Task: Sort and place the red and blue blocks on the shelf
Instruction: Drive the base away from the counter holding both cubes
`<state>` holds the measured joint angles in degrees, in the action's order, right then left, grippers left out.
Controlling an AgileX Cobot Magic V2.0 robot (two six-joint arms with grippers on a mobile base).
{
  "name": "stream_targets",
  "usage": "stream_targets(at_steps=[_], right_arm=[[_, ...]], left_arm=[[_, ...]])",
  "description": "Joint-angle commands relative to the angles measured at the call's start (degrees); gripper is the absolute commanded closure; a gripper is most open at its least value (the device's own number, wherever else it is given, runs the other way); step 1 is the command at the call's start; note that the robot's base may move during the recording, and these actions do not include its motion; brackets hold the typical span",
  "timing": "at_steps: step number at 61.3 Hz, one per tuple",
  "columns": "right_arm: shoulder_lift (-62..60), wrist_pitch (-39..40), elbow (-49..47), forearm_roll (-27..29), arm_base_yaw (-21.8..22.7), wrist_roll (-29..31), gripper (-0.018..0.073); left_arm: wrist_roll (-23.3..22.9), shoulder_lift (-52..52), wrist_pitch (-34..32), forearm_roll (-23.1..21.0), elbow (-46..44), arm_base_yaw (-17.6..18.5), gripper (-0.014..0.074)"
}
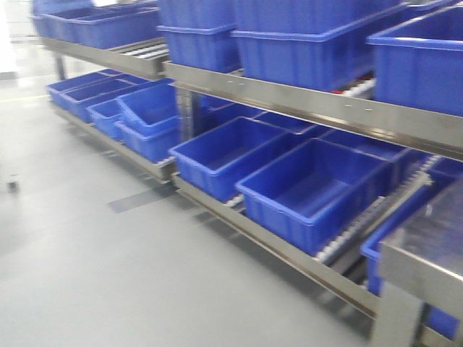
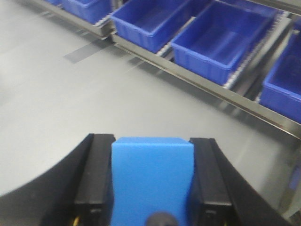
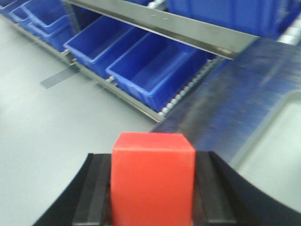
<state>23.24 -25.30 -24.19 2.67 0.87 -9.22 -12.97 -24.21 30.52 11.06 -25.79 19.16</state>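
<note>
My left gripper [image 2: 153,150] is shut on the blue block [image 2: 153,179], which fills the gap between its black fingers [image 2: 95,174], held above the grey floor. My right gripper [image 3: 153,160] is shut on the red block [image 3: 153,181], held near the corner of a shiny steel tabletop [image 3: 235,103]. The shelf [image 1: 311,105], a steel rack with brushed front rails and white roller tracks, stands ahead and to the right. It also shows in the left wrist view [image 2: 197,82] and the right wrist view [image 3: 160,23]. Neither gripper shows in the front view.
Large blue plastic bins [image 1: 311,188] fill the shelf's lower and upper levels [image 1: 304,40]. A steel table corner [image 1: 423,253] juts in at the front view's lower right. A shallow grey tray [image 3: 277,141] lies on the tabletop. Grey floor [image 1: 94,275] spreads to the left.
</note>
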Motion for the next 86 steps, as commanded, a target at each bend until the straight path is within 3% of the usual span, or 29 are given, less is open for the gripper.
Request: stream_targets(at_steps=[1, 86], right_arm=[[0.2, 5.3, -1.7, -0.2, 0.3, 0.1, 0.0502], [0.2, 5.3, -1.7, -0.2, 0.3, 0.1, 0.0502]], left_arm=[[-0.4, -0.3, -4.1, 0.4, -1.7, 0.0, 0.0468], [-0.4, -0.3, -4.1, 0.4, -1.7, 0.0, 0.0468]])
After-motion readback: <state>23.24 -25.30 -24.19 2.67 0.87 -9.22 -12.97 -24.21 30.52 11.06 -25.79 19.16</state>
